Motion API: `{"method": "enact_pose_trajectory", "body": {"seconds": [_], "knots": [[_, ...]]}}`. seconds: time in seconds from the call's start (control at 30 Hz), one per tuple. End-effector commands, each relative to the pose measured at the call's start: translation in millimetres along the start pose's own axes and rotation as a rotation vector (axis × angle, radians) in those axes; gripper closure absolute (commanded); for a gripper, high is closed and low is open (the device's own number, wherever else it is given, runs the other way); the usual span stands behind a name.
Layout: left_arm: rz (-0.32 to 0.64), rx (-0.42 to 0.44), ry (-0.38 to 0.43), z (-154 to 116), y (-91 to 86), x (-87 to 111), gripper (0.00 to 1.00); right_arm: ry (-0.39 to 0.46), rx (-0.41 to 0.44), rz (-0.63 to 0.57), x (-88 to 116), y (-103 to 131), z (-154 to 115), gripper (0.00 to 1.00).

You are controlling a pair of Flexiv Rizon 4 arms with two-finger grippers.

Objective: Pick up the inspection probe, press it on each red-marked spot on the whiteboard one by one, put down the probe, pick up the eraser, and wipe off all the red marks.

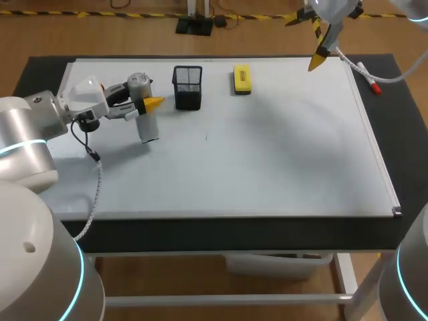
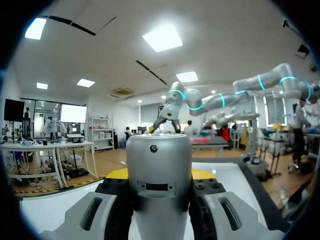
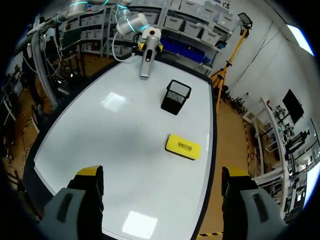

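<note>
Silver and cylindrical, the inspection probe [image 2: 158, 170] fills the space right in front of the left wrist camera. It stands between the left pincer's [image 1: 143, 100] two fingers, which press against it from both sides, so that pincer is clamped on the probe. Yellow tips show just behind the probe on either side. From the head view the probe stands nearly upright under the left pincer, leaning slightly. Its lower end is down toward the whiteboard [image 1: 281, 154], though I cannot tell whether it actually touches the surface.

Just beside the left pincer, on the side toward the right arm, stands a black mesh holder [image 1: 188, 87]. It is close to the probe but apart from it. Past the holder, farther from the left pincer, the yellow eraser [image 1: 242, 79] lies flat on the whiteboard.

High over the board's far corner, the right pincer [image 3: 162, 172] has its fingers spread wide with nothing between them. From its wrist view the eraser lies ahead of it, roughly in line with the gap between the fingers. The mesh holder is farther ahead, and the left pincer with the probe is beyond that. A marker [image 1: 368, 77] with a red cap lies at the whiteboard's edge, near the right pincer.
</note>
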State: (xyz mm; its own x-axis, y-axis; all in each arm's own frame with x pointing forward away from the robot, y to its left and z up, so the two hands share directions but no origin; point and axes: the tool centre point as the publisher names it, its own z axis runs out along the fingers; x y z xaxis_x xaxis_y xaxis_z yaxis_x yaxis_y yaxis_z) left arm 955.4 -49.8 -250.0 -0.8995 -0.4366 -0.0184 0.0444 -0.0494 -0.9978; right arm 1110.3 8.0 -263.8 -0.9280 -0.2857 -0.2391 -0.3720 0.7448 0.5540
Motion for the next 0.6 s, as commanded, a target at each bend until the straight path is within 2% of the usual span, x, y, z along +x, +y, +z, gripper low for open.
{"method": "enact_pose_trajectory", "body": {"seconds": [0.03, 0.27, 0.4, 0.6], "knots": [[0.001, 0.002, 0.001, -1, -0.3, 0.1, 1.00, 0.003, 0.005, 0.000, 0, 0, -1, 0.00], [0.020, 0.014, 0.021, 5, -11.5, -6.3, 1.00, 0.003, 0.005, 0.000, 0, 0, -1, 0.00], [-0.003, -0.022, 0.052, 12, -15.0, -14.7, 1.00, 0.003, 0.005, 0.000, 0, 0, -1, 0.00], [0.004, -0.020, 0.112, 24, -28.5, -27.9, 1.00, 0.003, 0.005, 0.000, 0, 0, -1, 0.00]]}}
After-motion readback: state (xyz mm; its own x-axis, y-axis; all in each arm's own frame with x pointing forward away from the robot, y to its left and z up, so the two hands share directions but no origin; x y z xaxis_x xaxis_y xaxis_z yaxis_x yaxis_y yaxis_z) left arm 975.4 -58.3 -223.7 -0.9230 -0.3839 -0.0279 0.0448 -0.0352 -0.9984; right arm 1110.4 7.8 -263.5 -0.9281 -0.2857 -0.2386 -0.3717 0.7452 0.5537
